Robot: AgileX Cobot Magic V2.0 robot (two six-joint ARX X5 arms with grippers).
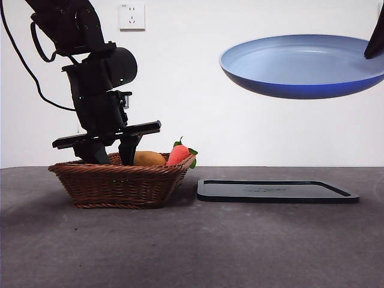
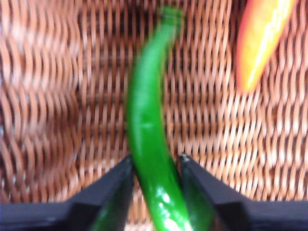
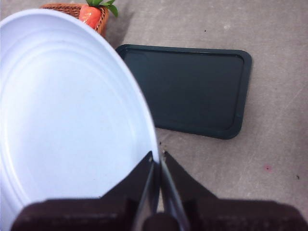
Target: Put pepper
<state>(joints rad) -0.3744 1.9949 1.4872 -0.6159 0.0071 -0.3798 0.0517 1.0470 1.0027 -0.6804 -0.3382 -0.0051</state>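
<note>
There is one wicker basket (image 1: 120,183), one black tray (image 1: 276,191) and one blue plate (image 1: 303,65), each single of its kind. In the basket lie one green pepper (image 2: 150,144), one red-orange item with green leaves (image 1: 179,154) and one rounded tan item (image 1: 149,158). Two grippers are counted, the left gripper (image 2: 156,166) and the right gripper (image 3: 158,161), and one white wall socket (image 1: 132,16).
</note>
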